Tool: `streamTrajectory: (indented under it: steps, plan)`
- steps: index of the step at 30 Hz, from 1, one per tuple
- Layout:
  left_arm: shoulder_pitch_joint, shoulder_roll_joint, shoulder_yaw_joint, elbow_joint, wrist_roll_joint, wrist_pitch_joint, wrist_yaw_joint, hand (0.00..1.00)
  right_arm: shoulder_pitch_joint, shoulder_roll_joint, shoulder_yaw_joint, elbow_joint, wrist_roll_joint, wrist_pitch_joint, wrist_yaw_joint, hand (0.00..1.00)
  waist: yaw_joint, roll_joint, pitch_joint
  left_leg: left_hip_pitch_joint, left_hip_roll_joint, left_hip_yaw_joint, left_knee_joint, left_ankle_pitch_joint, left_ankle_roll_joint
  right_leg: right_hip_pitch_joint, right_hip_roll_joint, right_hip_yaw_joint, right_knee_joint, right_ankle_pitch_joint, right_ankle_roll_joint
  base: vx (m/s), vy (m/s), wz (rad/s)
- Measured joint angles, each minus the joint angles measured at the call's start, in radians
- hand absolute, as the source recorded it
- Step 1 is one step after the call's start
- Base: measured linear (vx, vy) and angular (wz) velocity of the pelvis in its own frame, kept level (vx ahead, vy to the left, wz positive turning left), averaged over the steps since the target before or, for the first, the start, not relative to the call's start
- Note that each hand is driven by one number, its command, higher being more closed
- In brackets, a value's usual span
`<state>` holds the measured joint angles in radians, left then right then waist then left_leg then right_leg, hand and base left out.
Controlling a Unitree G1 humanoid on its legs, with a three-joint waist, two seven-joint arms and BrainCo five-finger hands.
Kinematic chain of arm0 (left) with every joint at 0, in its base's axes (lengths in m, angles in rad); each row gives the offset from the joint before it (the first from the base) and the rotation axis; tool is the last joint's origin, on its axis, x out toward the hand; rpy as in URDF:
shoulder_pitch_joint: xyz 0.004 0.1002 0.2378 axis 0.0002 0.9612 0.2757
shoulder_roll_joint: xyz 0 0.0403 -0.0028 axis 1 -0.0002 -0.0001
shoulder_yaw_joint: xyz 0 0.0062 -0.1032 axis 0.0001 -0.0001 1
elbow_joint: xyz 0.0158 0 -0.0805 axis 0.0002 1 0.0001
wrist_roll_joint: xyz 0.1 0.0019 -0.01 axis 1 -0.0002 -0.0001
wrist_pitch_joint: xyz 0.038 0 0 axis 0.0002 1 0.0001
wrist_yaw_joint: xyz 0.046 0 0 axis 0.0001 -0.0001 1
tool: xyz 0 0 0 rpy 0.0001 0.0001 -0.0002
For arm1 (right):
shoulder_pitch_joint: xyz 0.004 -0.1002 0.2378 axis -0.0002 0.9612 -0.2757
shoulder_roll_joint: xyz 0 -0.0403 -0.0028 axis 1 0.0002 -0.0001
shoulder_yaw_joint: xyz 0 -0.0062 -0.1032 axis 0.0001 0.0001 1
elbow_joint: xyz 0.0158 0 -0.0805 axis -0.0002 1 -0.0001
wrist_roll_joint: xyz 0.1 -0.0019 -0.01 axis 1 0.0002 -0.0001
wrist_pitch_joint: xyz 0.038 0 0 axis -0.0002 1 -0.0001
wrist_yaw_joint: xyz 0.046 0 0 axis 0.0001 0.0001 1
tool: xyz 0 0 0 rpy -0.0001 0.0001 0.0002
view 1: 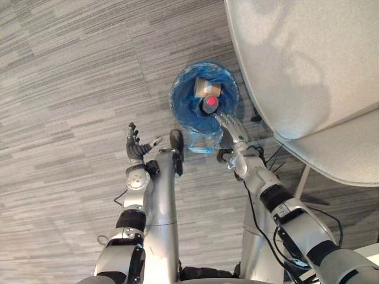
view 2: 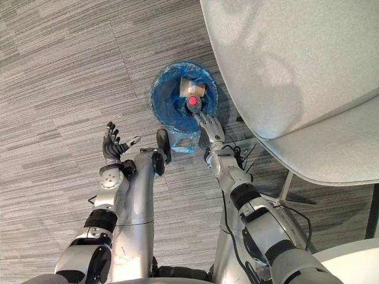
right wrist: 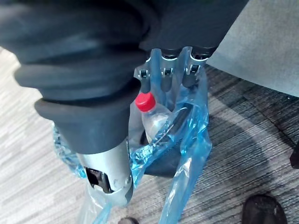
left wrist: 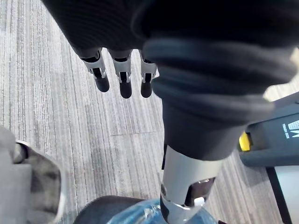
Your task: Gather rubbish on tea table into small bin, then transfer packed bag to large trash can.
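Right hand [view 1: 232,129] reached from the lower right to the near rim of a small round bin [view 1: 176,94] in the upper middle of the frame. Its fingers [view 2: 204,121] were stretched nearly straight over the edge of the translucent blue plastic bag [right wrist: 187,140] lining the bin. They touched the film and, as far as the wrist view let me judge, had not closed on it. Inside the bag, just beyond those fingers, stood a clear plastic bottle with a red cap [right wrist: 153,119], and past it lay a beige paper cup [view 1: 207,88].

Left hand [view 1: 135,146] hung at centre left, apart from the bin, over the grey striped carpet [view 1: 71,89], fingers spread and holding nothing. A large pale grey rounded piece of furniture on thin metal legs [view 1: 296,59] filled the upper right, just beside the bin.
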<state>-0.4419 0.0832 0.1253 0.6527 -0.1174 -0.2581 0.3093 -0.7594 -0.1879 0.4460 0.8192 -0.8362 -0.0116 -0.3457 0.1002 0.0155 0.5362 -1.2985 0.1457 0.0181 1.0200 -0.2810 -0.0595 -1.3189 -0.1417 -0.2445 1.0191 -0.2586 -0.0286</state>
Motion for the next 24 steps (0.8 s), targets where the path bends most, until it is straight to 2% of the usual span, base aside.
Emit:
streamTrajectory:
  steps: [1,2,4,12,20,24]
  plan:
    - [0.0,0.005,0.001,-0.008,-0.006,0.0,0.0,0.0,-0.014,0.01,0.004,0.02,0.0,0.001,0.0,0.0,0.0,0.0,0.0,-0.012,-0.005,-0.002,-0.006,0.006,-0.002,-0.014,-0.002,0.0,-0.001,0.0,0.0,-0.04,0.016,0.13]
    - [-0.001,0.016,0.0,-0.011,-0.008,-0.001,0.0,0.0,-0.028,0.019,0.008,0.034,-0.001,0.007,0.002,1.0,0.0,0.0,0.0,-0.025,-0.005,-0.005,-0.006,0.009,-0.004,-0.025,-0.002,-0.002,0.0,0.0,0.0,-0.04,0.017,0.1]
    - [-0.001,0.024,0.001,-0.01,-0.021,-0.006,0.001,0.0,-0.041,0.021,0.026,0.042,-0.001,0.02,0.002,1.0,0.001,0.0,0.0,-0.043,-0.007,-0.012,-0.006,0.014,-0.007,-0.04,-0.002,-0.007,0.002,0.0,-0.001,-0.02,0.021,0.09]
    - [-0.001,0.019,-0.004,-0.012,-0.03,-0.029,0.0,0.0,-0.077,0.014,0.026,0.08,0.003,0.023,0.002,1.0,0.019,0.0,0.0,-0.056,-0.011,-0.021,-0.007,0.016,-0.009,-0.051,-0.005,-0.011,0.009,-0.003,-0.003,0.0,0.009,0.03]
    - [-0.001,0.018,-0.006,-0.015,-0.029,-0.029,-0.003,0.0,-0.075,0.005,0.025,0.073,0.047,0.021,0.001,1.0,0.019,0.0,0.0,-0.056,-0.012,-0.02,-0.006,0.016,-0.009,-0.051,-0.007,-0.011,0.009,-0.003,-0.003,-0.01,0.025,0.0]
    - [0.0,0.019,-0.006,-0.024,-0.028,-0.021,-0.004,0.0,-0.055,0.006,0.025,0.016,0.081,0.018,0.002,1.0,0.017,-0.001,-0.001,-0.055,-0.011,-0.019,-0.005,0.016,-0.009,-0.05,-0.006,-0.011,0.009,-0.002,-0.005,0.0,0.009,-0.01]
